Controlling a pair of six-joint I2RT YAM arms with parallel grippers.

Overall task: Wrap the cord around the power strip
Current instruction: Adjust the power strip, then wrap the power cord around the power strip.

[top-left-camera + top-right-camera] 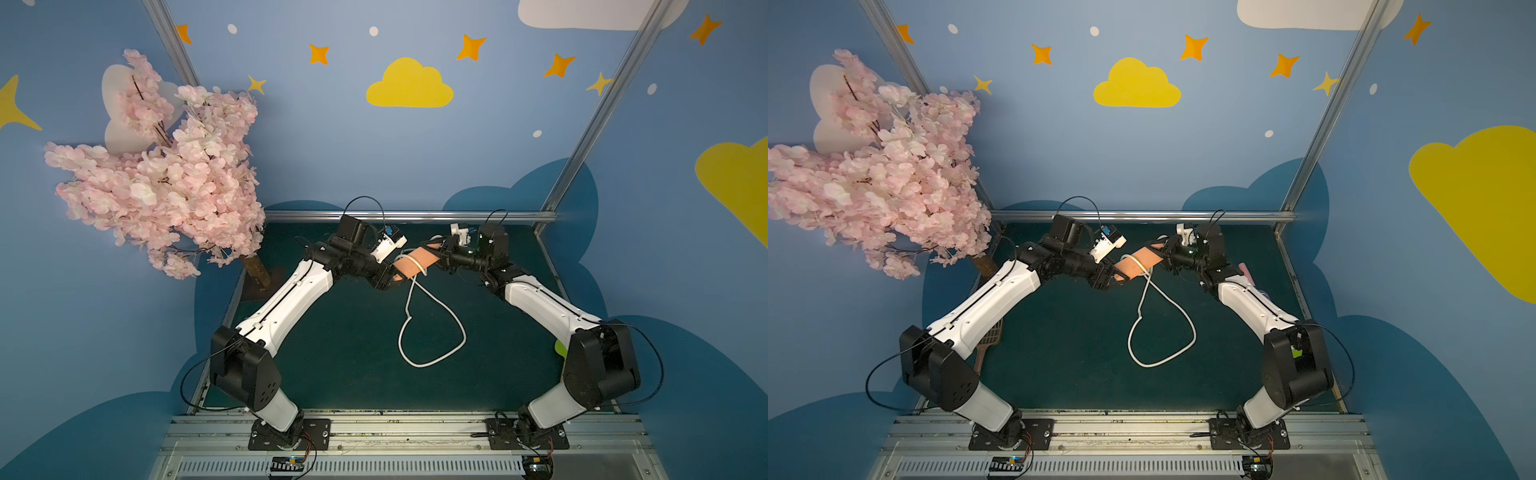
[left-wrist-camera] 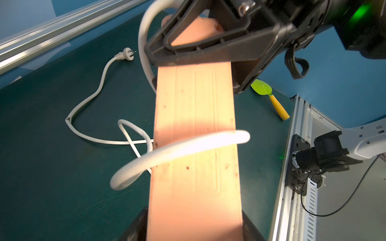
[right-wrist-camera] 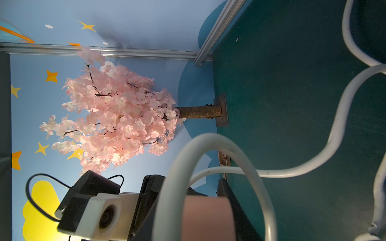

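The power strip (image 1: 415,262) is hanging in the air above the far middle of the green surface (image 1: 332,353), stretched between the two arms. The right hand (image 1: 437,250) is clenching the strip's far end, one black finger lying flat across its broad face in the left wrist view. The left hand (image 1: 392,279) is flanking the strip's near end with a finger on each side, but whether it is gripping or letting go cannot be told.

The cord (image 2: 198,144) is passing once around the middle of the strip as a loose turn, standing clear of the face on one side. From there it is dropping to the surface, where both top views show it lying in a wide heart-shaped loop near the middle. Its plug (image 2: 125,55) is lying flat on the surface, well apart from the strip.

A green toy trowel (image 2: 263,87) with a yellow handle is lying by the right edge. A pink blossom tree (image 1: 166,174) is standing at the far left corner.
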